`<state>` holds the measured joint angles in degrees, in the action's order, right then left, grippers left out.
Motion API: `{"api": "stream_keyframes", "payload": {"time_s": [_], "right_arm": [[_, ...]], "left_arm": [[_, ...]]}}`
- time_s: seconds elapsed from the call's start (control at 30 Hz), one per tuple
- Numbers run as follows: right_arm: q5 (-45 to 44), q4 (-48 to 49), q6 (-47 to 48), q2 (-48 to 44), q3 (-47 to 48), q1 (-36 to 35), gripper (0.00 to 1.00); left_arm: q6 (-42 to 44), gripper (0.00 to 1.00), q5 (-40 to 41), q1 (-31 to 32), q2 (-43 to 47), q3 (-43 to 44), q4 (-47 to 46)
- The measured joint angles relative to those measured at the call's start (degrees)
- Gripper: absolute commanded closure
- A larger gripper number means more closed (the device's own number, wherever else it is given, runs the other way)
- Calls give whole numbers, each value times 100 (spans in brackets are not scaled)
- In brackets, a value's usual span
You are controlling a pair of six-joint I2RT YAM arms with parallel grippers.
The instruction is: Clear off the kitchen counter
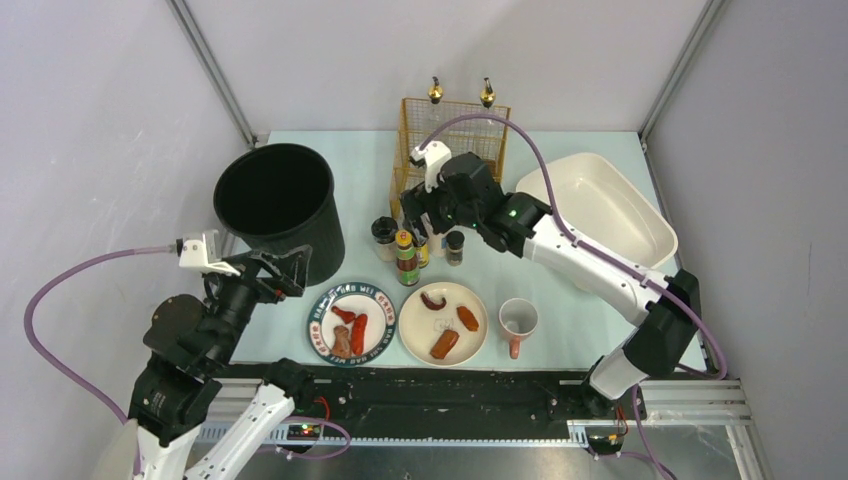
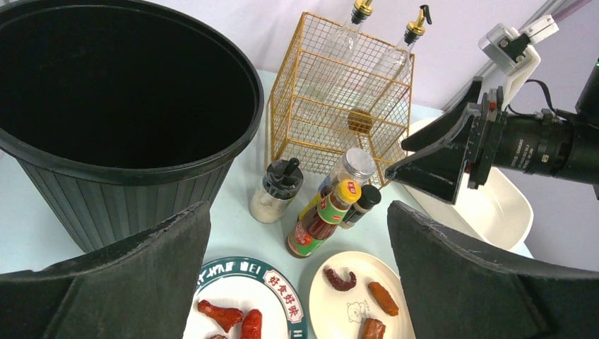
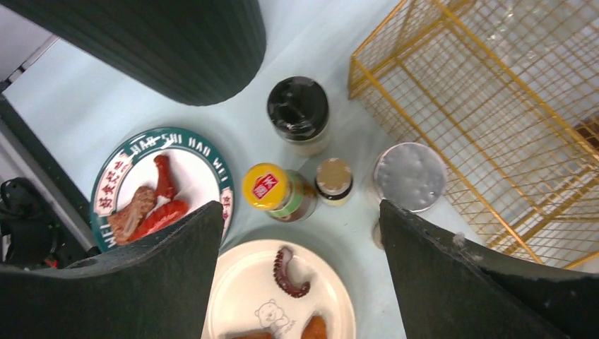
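Worktop (image 1: pixel 350 160) under both arms carries the clutter, and with jaws apart on left gripper (image 2: pixel 298 208) and right gripper (image 3: pixel 298 212) alike, the right should centre over the yellow-capped bottle (image 3: pixel 272 189), sparing the small jar (image 3: pixel 333 180) just beside it.

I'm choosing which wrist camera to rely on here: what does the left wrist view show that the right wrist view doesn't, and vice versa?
Left wrist only: the gold spouts of two oil bottles behind the wire basket, the white tub, and the right gripper, open. Right wrist only: the black rail edging the counter. Both: black bin, basket, condiment bottles, two food plates.
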<state>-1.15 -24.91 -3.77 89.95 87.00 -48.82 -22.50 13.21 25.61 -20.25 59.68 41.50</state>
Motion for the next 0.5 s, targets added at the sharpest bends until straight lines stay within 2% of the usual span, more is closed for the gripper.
{"api": "stream_keyframes", "payload": {"time_s": [0.2,0.5], "right_arm": [[-11,-101,-271,81,2,-267,20],[-192,-157,-463,833,26,-461,27]], "left_arm": [[-9,2,-13,0,0,0,0],[-37,2,-11,0,-2,-122,35]]}}
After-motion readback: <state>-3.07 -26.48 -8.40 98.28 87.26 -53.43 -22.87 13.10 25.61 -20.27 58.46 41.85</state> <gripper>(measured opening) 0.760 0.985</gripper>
